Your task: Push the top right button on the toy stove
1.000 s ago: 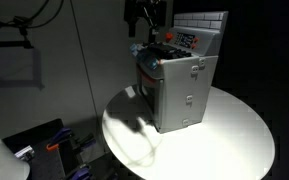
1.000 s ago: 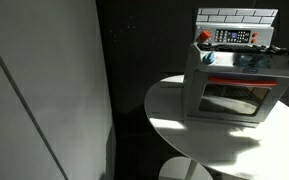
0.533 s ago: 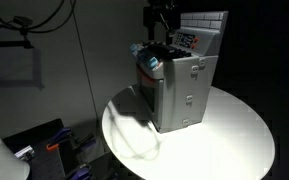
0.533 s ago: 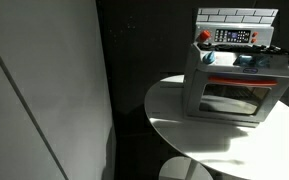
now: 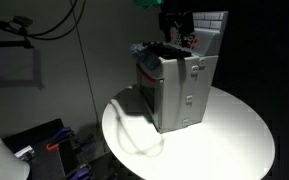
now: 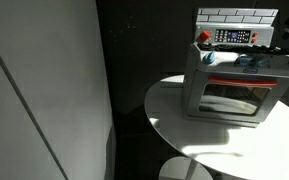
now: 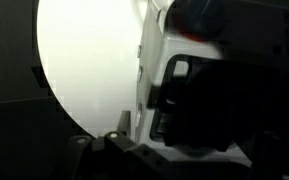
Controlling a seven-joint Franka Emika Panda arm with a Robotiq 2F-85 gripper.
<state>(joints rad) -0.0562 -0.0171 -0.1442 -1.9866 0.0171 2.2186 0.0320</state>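
The grey toy stove [image 5: 184, 90] stands on a round white table [image 5: 234, 130] and shows in both exterior views [image 6: 234, 85]. Its red-and-white control panel [image 5: 189, 40] sits at the foot of the brick-patterned back panel [image 6: 234, 37]. My gripper [image 5: 176, 28] hangs over the stove's top, close in front of the control panel, and looks open and empty. In the wrist view the stove [image 7: 159, 60] is pale behind a dark mass that is my fingers [image 7: 199, 110]. I cannot see whether they touch the panel.
The table's edge [image 6: 184, 125] runs close around the stove. A grey wall panel [image 6: 44, 90] stands beside the table. A dark bench with tools [image 5: 44, 140] lies low beside the table, with cables [image 5: 44, 20] overhead.
My gripper has moved toward the back panel and now hangs by the control panel. The stove has not moved.
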